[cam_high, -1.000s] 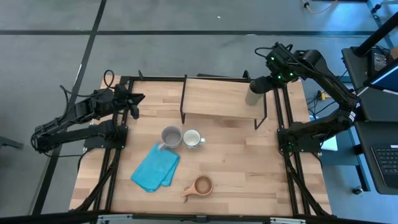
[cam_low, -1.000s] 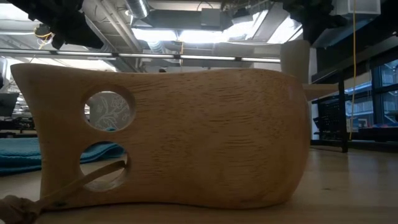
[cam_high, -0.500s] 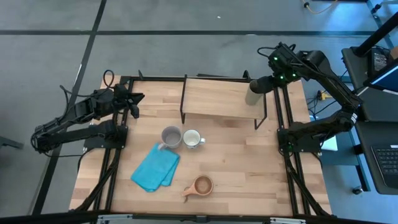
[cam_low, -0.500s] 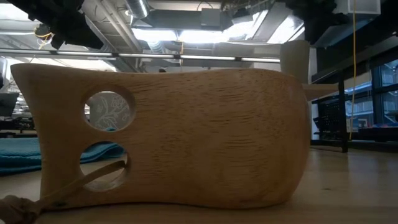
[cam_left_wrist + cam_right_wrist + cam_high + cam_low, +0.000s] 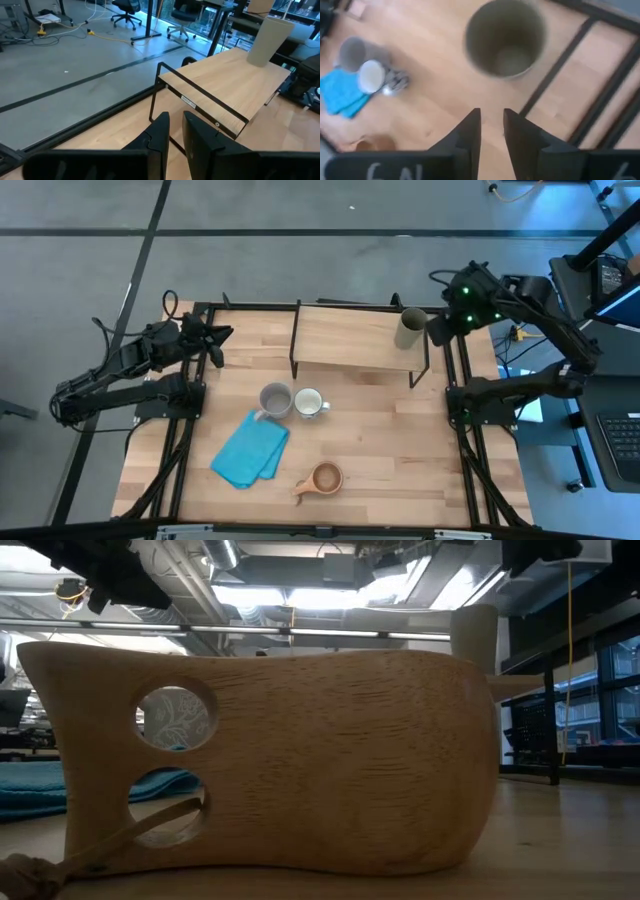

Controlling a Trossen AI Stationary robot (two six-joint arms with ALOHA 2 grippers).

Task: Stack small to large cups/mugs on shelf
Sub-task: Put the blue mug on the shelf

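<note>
Right claw (image 5: 437,330), fingers nearly shut and empty, hovers just off the right end of the low wooden-topped black-legged shelf (image 5: 350,338), where the tall olive-green tumbler (image 5: 410,329) stands upright. Grey mug (image 5: 274,399), white mug (image 5: 308,403) and small brown wooden cup (image 5: 324,478) sit on the table, across the shelf from it; the left claw (image 5: 212,346), closed, waits at the far-left edge.

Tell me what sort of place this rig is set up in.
Most likely an open-plan office or lab floor. The left wrist view shows rolling office chairs and loose cables on a grey floor; the low view shows exposed ceiling ducts, and the high view a desk with a keyboard beside the table.
</note>
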